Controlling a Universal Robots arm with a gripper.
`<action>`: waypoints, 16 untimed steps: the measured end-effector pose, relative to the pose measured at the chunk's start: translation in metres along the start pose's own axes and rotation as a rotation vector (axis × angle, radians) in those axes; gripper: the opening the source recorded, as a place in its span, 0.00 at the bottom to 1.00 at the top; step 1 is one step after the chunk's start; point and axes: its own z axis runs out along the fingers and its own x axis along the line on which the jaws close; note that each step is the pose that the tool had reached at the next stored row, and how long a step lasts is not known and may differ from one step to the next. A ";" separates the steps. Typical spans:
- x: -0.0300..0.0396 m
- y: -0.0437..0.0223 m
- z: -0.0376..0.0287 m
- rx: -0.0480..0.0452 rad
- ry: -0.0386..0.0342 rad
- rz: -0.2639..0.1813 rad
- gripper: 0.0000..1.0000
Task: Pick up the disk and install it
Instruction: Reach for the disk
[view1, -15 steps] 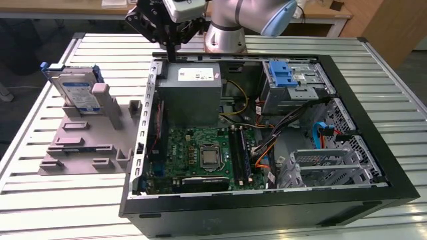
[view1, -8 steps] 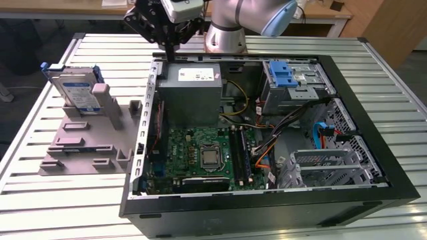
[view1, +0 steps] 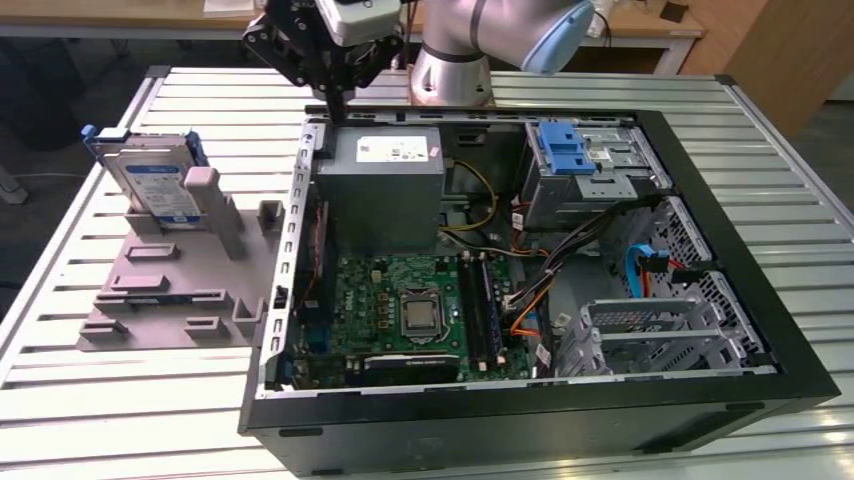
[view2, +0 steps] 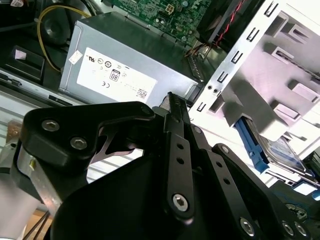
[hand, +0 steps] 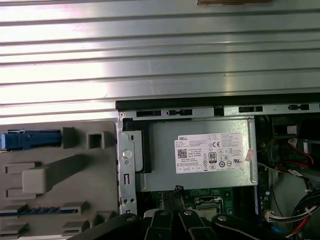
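Observation:
The disk (view1: 154, 185) stands on edge in a grey holder (view1: 174, 290) on the table, at the exterior view's left of the open computer case (view1: 534, 260). It is silver-grey with a white and blue label and a blue frame. Its blue frame also shows in both wrist views, at the disk (view2: 280, 147) and the disk (hand: 30, 140). My gripper (view1: 331, 118) hangs over the case's back corner nearest the holder, above the power-supply box (view1: 384, 190). The gripper (view2: 172, 97) is shut with nothing between its fingers. The gripper (hand: 177, 189) is well apart from the disk.
The case lies open on a slatted metal table (view1: 134, 400), showing a green motherboard (view1: 414, 310), cables and a drive cage with a blue latch (view1: 574, 150). The grey holder has several empty slots and posts. The arm's base (view1: 454, 70) stands behind the case.

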 end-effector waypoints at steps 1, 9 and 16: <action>0.0007 0.0000 0.0000 0.0000 0.0000 0.000 0.11; 0.0132 0.0013 0.0003 0.0000 0.0001 0.000 0.11; 0.0252 0.0041 0.0005 0.0001 0.0005 0.000 0.11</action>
